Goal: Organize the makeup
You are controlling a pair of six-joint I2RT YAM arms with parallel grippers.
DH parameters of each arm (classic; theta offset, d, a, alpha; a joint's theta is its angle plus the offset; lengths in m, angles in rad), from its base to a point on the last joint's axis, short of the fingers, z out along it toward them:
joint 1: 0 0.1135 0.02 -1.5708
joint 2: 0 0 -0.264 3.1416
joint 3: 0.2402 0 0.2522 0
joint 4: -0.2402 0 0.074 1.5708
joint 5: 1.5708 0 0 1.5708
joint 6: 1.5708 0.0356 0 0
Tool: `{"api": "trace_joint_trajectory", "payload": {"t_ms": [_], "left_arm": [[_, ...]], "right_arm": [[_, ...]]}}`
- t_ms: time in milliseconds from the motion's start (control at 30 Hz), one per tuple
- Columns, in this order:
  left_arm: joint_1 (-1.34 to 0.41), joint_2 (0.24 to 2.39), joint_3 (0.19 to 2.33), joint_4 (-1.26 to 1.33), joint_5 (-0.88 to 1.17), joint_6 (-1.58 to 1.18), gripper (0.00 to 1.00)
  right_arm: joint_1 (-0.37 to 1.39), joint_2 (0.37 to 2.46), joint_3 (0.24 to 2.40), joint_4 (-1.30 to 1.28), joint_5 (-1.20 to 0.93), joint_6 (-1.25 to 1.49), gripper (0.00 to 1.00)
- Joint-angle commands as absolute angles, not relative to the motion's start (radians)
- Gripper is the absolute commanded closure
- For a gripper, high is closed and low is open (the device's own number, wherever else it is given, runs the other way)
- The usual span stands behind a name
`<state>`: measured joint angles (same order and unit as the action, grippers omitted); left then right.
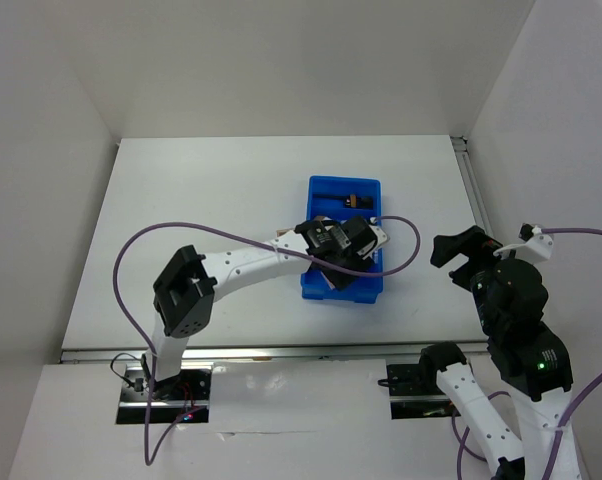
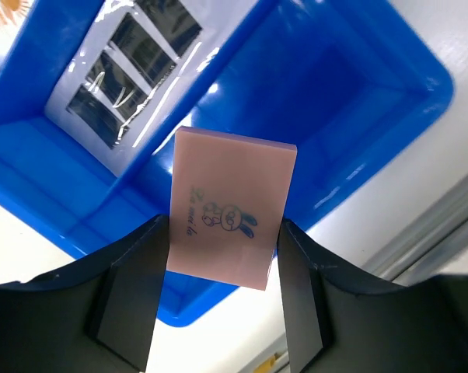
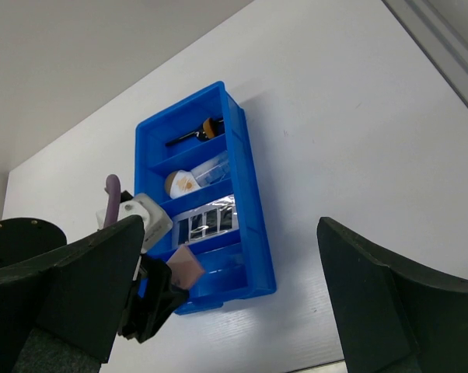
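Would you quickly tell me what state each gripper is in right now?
Left gripper: closed on the pink compact.
Right gripper: open, holding nothing.

My bench [image 1: 211, 200] is white and evenly lit. Plain white walls [image 1: 281, 60] close it in on three sides. A rail [image 1: 473, 200] edges its right side.

Left arm [image 1: 246, 262]: the upper link rises from the base and the forearm extends toward 2 o'clock in the top view. The left tool [image 2: 222, 233] clamps a pink compact [image 2: 230, 198] between both fingers. Right arm [image 1: 516, 330]: folded close above its base, with the right tool [image 3: 230, 233] aimed toward 10 o'clock and its jaws spread wide.
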<state>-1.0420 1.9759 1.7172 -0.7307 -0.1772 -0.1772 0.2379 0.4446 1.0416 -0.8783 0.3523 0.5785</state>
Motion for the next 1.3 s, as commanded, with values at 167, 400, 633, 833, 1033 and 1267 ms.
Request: {"api": "trace_joint_trajectory", "payload": {"t_ms": [167, 400, 633, 833, 1033, 1267], "left_arm": [[-1.035, 2.022, 1.741, -0.704, -0.230, -0.114, 0.81], [-1.035, 2.046, 1.775, -0.742, -0.209, -0.091, 0.29], [-1.026, 1.974, 1.813, -0.742, -0.224, -0.119, 0.06], [-0.879, 1.878, 1.824, -0.742, -0.206, -0.279, 0.17], [-0.617, 1.802, 1.698, -0.744, -0.164, -0.553, 0.25], [-0.500, 1.977, 1.703, -0.767, -0.066, -0.646, 0.07]], "right_arm": [[0.239, 0.437, 1.077, -0.882, 0.371, 0.572, 0.00], [0.239, 0.446, 1.077, -0.873, 0.371, 0.572, 0.00], [0.239, 0.456, 1.077, -0.864, 0.362, 0.563, 0.00], [0.239, 0.456, 1.077, -0.864, 0.362, 0.563, 0.00], [0.239, 0.465, 1.057, -0.854, 0.353, 0.563, 0.00], [0.239, 0.465, 1.048, -0.845, 0.342, 0.563, 0.00]]}}
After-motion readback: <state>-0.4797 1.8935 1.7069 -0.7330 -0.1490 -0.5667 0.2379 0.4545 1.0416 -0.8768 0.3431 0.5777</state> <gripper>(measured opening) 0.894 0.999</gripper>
